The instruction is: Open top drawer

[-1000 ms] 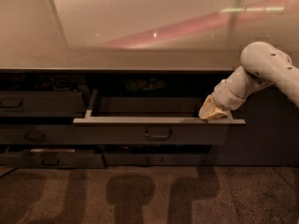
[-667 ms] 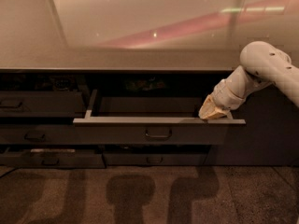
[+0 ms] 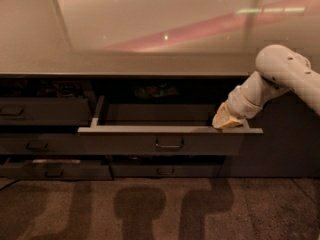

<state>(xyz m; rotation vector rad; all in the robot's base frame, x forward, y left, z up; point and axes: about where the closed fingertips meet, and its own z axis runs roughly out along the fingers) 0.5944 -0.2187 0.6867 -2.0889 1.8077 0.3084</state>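
The top drawer (image 3: 125,143) is a wide dark grey-brown front with a small loop handle (image 3: 169,145) at its centre. It stands pulled out from the cabinet, and its long shallow tray (image 3: 150,115) shows behind the front. My gripper (image 3: 226,122) is at the end of the white arm (image 3: 280,76) that comes in from the right. It rests at the drawer's top rim near the right end, to the right of the handle and apart from it.
A pale countertop (image 3: 150,34) runs above the drawers. Narrower dark drawer fronts sit at the left (image 3: 30,111) and lower left (image 3: 55,170), and another below the open drawer (image 3: 165,170). Brown floor lies in front.
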